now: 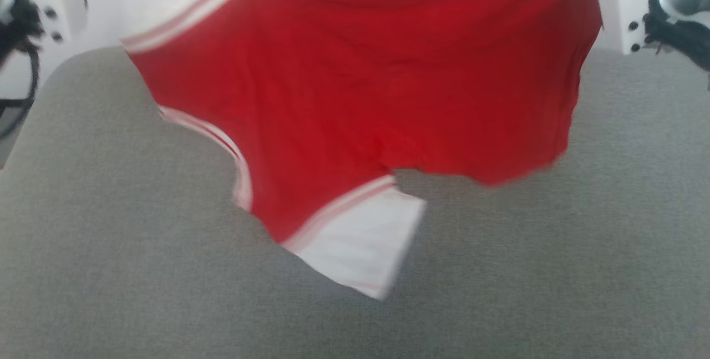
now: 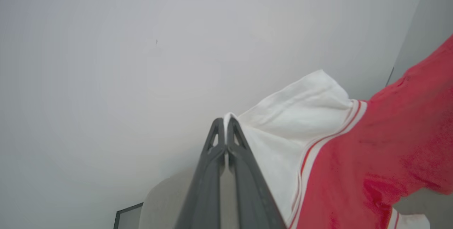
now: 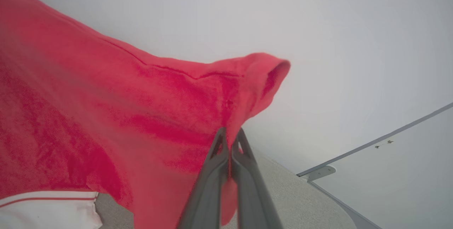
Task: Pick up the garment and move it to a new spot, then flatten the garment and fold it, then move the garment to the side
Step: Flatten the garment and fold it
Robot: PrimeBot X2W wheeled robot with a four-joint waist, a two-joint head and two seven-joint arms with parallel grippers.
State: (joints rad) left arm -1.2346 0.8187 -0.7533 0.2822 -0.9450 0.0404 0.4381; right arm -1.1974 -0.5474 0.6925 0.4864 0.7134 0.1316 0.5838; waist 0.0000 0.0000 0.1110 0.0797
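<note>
The red jersey point(image 1: 360, 81) hangs spread in the air above the grey surface point(image 1: 111, 270), sagging toward it in the middle. The left gripper point(image 2: 225, 120) is clamped on a white sleeve point(image 2: 283, 126). The right gripper point(image 3: 230, 132) is clamped on red cloth at the right.

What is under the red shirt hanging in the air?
Under the red jersey is a gray fabric-covered surface. Whatever sits behind the hanging cloth is hidden.

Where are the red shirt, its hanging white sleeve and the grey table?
red shirt point(image 1: 360, 70), head view, middle of its red body.
white sleeve point(image 1: 360, 242), head view, middle of the white cloth.
grey table point(image 1: 111, 264), head view, bare top.
</note>
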